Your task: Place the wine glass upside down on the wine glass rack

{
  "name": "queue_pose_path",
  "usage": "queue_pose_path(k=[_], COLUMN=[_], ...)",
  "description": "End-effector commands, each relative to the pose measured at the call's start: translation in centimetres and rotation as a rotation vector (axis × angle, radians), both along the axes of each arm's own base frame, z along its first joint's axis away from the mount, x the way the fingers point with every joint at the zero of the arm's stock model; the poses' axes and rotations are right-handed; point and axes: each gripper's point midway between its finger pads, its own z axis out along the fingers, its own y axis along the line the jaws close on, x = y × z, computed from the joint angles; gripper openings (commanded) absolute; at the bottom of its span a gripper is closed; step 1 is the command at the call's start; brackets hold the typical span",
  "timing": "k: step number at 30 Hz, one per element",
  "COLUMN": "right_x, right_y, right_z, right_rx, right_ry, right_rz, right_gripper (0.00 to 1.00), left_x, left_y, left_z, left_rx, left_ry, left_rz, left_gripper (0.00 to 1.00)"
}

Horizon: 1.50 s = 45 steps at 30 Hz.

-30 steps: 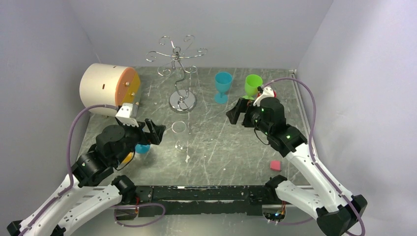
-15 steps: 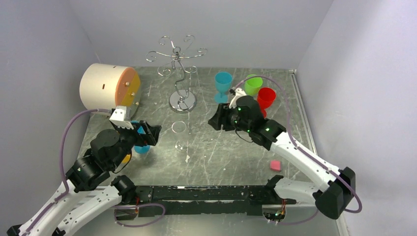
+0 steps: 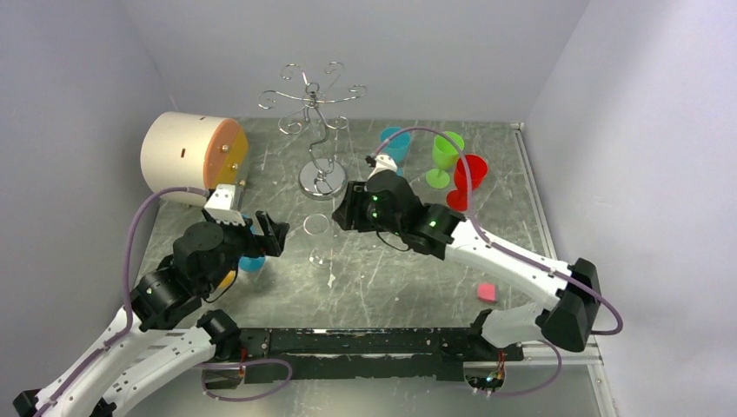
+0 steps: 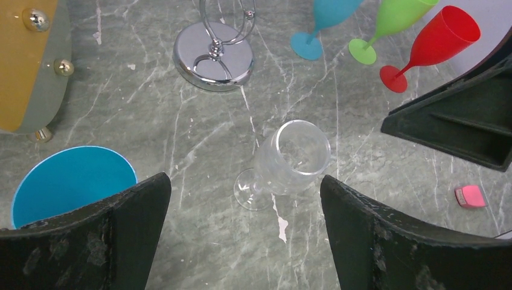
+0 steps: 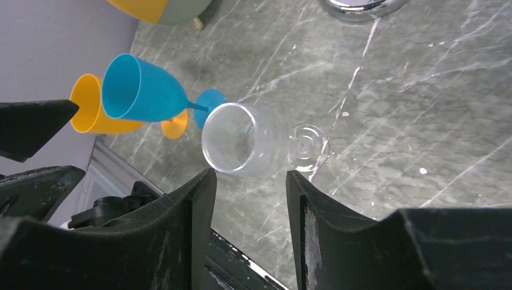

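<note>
The clear wine glass (image 3: pixel 317 236) stands upright on the table's middle, in front of the wine glass rack (image 3: pixel 320 109), a silver wire stand on a round chrome base (image 4: pixel 213 54). My right gripper (image 3: pixel 345 208) hovers just right of the glass. Its jaws are about half open, and the glass (image 5: pixel 244 139) lies just beyond the fingertips (image 5: pixel 205 181), untouched. My left gripper (image 3: pixel 271 236) sits to the glass's left, wide open and empty. In the left wrist view the glass (image 4: pixel 290 160) stands a little ahead of the spread jaws.
A cream cylinder with an orange end (image 3: pixel 191 156) lies at back left. Blue (image 3: pixel 395 148), green (image 3: pixel 445 156) and red (image 3: pixel 468 178) goblets stand at back right. A blue goblet (image 5: pixel 142 90) and an orange one (image 5: pixel 99 112) stand by the left arm. A pink block (image 3: pixel 487 292) lies front right.
My right arm has swung left from the coloured goblets toward the clear glass, its jaws narrowing on the way. The left arm has shifted only slightly.
</note>
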Motion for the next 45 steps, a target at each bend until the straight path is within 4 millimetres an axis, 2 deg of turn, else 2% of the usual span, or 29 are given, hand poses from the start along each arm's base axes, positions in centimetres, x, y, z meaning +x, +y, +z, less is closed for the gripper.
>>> queue_pose_path(k=[1, 7, 12, 20, 25, 33, 39, 41, 45], right_x=[-0.1, -0.3, -0.9, 0.4, 0.7, 1.4, 1.4, 1.4, 1.4], right_y=[1.5, 2.6, 4.3, 4.3, 5.0, 3.9, 3.0, 2.3, 0.2], right_z=[0.2, -0.9, -1.8, -3.7, -4.4, -5.3, -5.5, -4.8, -3.4], right_rx=[-0.012, -0.031, -0.051, -0.157, -0.184, -0.265, -0.276, -0.255, -0.205], right_ry=[0.015, 0.039, 0.042, 0.029, 0.016, -0.016, -0.034, -0.047, -0.081], right_rz=[-0.048, -0.055, 0.012, -0.014, 0.017, -0.008, -0.02, -0.041, -0.101], right_gripper=[0.51, 0.51, 0.5, 0.47, 0.42, 0.32, 0.08, 0.0, 0.0], left_x=[-0.2, -0.4, -0.5, -0.5, -0.6, -0.6, -0.6, -0.7, -1.1], left_y=[-0.1, 0.2, 0.4, 0.2, 0.1, 0.2, -0.1, -0.4, -1.3], left_z=[-0.1, 0.2, 0.5, 0.4, 0.4, 0.5, 0.6, 0.8, 1.6], left_rx=[0.012, -0.007, -0.02, -0.013, -0.018, -0.025, -0.028, -0.035, -0.037], left_ry=[0.002, -0.012, -0.025, -0.022, -0.024, -0.032, -0.041, -0.054, -0.114], left_rz=[-0.014, -0.007, -0.003, -0.009, -0.017, -0.015, -0.034, -0.055, -0.131], left_gripper=[0.97, 0.97, 0.96, 0.95, 0.94, 0.94, 0.92, 0.92, 0.91])
